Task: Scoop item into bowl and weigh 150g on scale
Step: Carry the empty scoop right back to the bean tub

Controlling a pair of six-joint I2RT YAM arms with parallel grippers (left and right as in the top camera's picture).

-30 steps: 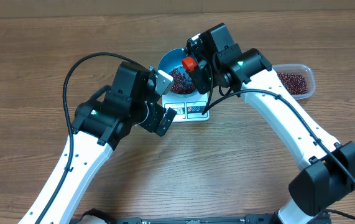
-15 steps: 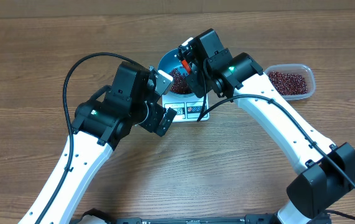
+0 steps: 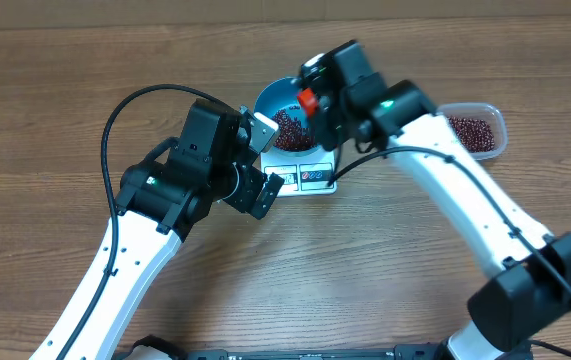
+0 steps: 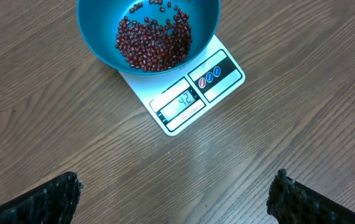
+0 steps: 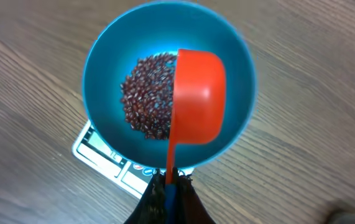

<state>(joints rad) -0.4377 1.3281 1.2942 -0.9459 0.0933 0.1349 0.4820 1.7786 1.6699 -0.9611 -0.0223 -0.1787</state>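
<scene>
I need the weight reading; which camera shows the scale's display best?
Left wrist view: the scale sits under the blue bowl, its display unobstructed with legible digits. Overhead, it is tiny and partly hidden. The right wrist view catches only one corner beneath the bowl.

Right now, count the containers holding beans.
2. The blue bowl sits on the scale; the clear tub stands on the table to its right. Others may be hidden.
</scene>
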